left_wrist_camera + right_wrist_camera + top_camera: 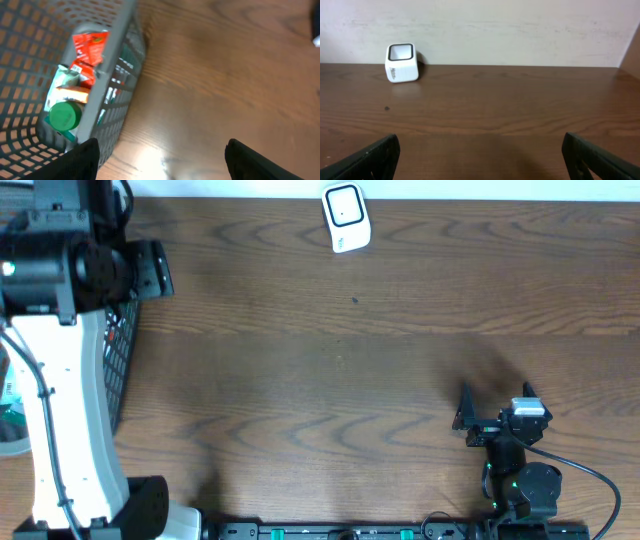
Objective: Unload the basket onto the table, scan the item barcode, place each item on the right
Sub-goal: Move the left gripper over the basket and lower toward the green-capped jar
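Several items lie in a grey mesh basket (20, 60): a red packet (87, 44), a green-capped bottle (64, 116) and other wrappers. No barcode can be made out. My left gripper (160, 162) hangs over the basket's right wall and the bare wood beside it, open, with nothing between its fingers. In the overhead view the left arm (60, 380) covers most of the basket (122, 350). The white scanner (346, 218) stands at the table's far edge, also in the right wrist view (402, 63). My right gripper (496, 395) rests near the front right, open and empty (480, 160).
The brown wooden table (350, 380) spreads between the basket and the right arm. A pale wall (495, 30) rises behind the scanner. The arm bases sit along the front edge (350, 530).
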### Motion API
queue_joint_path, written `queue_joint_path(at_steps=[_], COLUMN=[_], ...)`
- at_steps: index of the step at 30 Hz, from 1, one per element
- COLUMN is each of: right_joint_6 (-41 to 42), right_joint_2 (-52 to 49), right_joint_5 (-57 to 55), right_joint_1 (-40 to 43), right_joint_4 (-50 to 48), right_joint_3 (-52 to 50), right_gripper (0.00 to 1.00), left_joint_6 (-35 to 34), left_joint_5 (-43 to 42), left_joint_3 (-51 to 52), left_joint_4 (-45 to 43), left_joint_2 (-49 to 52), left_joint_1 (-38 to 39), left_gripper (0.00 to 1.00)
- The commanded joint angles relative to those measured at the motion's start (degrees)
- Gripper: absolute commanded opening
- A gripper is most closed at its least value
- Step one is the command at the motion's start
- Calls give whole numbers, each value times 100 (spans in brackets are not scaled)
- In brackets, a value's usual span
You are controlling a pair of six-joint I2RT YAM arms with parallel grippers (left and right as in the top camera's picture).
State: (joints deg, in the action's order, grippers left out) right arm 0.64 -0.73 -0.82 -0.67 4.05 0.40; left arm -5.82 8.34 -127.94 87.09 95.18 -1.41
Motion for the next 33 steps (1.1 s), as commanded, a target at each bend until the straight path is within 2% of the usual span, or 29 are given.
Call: queue_joint_path(at_steps=[1,4,7,12,15,25,30,33], right_joint_6=[59,57,59,59,59,59,59,59], right_joint_2=[9,9,9,9,9,9,9,9], right_joint_5=[28,28,28,28,28,28,28,28], right_joint_1=[-7,-7,-7,-7,-7,-7,-7,-7], right_joint_4=[22,22,22,22,22,22,22,22], right_joint_3=[-9,-9,-9,-9,-9,-9,-9,-9], right_gripper=[99,99,99,99,99,99,99,99], left_joint_6=[-887,-1202,-1209,-1202,-1182,-988,-599,-516], left_joint_5=[437,415,404,372,345,214,-522,-605], left_joint_3=[-168,-168,-168,-138,9,876,929,929], left_joint_4=[-136,-173,-144,-105,-87,-372,-529,-535], left_joint_2=[-111,-120,-118,-107,-90,188,675,1025], left_joint_1=[-520,-1150,-1821,-2697,-3071,-3648,-3825,-3941], left_gripper=[82,82,92,92,98,98,98,98])
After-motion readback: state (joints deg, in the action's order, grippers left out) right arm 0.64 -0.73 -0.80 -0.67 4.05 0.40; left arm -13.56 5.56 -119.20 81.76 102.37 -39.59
